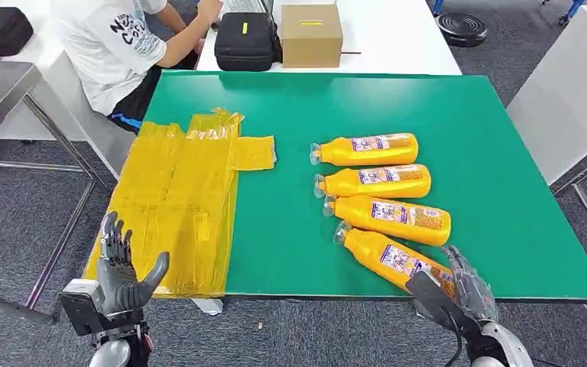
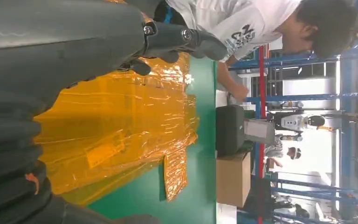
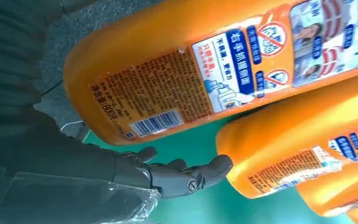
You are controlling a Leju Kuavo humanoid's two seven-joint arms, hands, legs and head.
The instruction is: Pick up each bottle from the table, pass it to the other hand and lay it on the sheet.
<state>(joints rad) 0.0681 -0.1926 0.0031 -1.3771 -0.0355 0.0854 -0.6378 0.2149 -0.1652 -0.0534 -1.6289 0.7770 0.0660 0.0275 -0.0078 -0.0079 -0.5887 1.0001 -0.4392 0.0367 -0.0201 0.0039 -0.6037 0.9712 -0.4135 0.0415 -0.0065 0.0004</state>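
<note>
Orange nearest bottle [image 1: 392,258] lies at the spread right robot hand [image 1: 458,294]; left robot hand [image 1: 122,269] open.

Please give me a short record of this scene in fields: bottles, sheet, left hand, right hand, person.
bottles: four orange bottles lying in a row on the green table
nearest bottle, at the table's front edge
sheet: yellow sheet, no bottle on it
left hand: open, holds nothing
right hand: open, at the nearest bottle's base
person: seated behind the table

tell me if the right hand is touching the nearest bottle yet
Cannot tell. In the head view the right hand overlaps the nearest bottle; the right wrist view shows no plain contact.
</note>
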